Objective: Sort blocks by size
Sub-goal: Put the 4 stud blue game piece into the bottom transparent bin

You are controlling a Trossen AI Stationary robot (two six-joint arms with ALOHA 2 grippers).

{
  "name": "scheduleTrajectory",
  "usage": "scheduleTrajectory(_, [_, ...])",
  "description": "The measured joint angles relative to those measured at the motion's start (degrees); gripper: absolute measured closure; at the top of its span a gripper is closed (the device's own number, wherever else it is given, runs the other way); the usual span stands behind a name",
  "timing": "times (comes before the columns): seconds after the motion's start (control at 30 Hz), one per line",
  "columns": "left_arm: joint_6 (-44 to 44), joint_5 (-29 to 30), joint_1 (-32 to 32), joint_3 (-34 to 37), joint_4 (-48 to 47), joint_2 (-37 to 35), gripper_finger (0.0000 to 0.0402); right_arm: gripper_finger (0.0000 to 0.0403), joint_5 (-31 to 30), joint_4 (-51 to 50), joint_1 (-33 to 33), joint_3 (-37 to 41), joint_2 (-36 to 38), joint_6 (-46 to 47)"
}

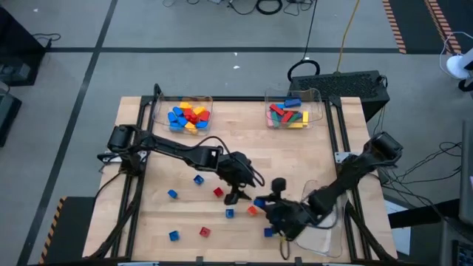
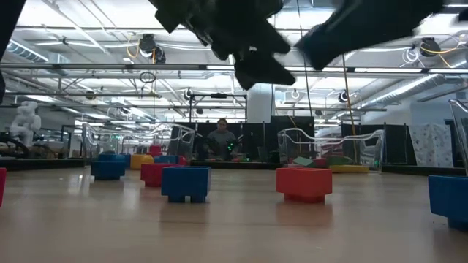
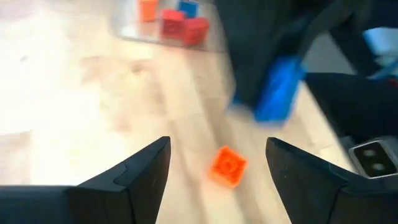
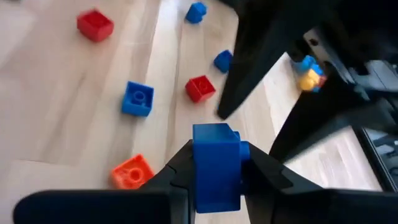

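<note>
My right gripper (image 4: 216,177) is shut on a blue block (image 4: 216,163) above the table's near middle, where it also shows from above (image 1: 260,201). My left gripper (image 3: 217,165) stands open just to its left (image 1: 238,196), its fingers well above a small orange block (image 3: 229,165) that lies on the wood, without touching it. More loose blocks lie flat on the table: a blue one (image 4: 137,98), a red one (image 4: 200,88), another red one (image 4: 95,25). My right gripper pinches the blue block by two opposite sides (image 4: 198,174) between its two fingers. The fingers slant down from the table's right side. The block is lifted clear of the wood, as the left wrist view shows (image 3: 277,93).
Two clear trays stand at the far edge, one with small blocks (image 1: 188,116) and one with longer bars (image 1: 290,114). A third clear tray (image 1: 325,238) lies at the near right corner. Loose blocks (image 1: 173,235) dot the near left. The two arms are close together.
</note>
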State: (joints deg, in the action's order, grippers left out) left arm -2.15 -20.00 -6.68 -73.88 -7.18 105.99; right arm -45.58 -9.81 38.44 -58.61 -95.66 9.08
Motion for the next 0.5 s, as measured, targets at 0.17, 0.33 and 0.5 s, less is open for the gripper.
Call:
scheduleTrajectory(0.17, [2.4,4.35,0.0,0.52,-3.08,-2.4,0.0142,0.0329,-8.45,-7.77,5.86,-0.07,4.09,10.53])
scheduleTrajectory(0.33, [2.44,2.57,-0.26,3.04,-2.77,-3.95,0.0153,0.0329,-17.6,-18.04,12.74,-0.07,6.81,22.02])
scheduleTrajectory(0.5, [-0.51,2.58,-0.98,4.43,-3.22,-3.96,0.0167,0.0329,-16.68,-27.37,18.12,-0.07,7.19,35.2])
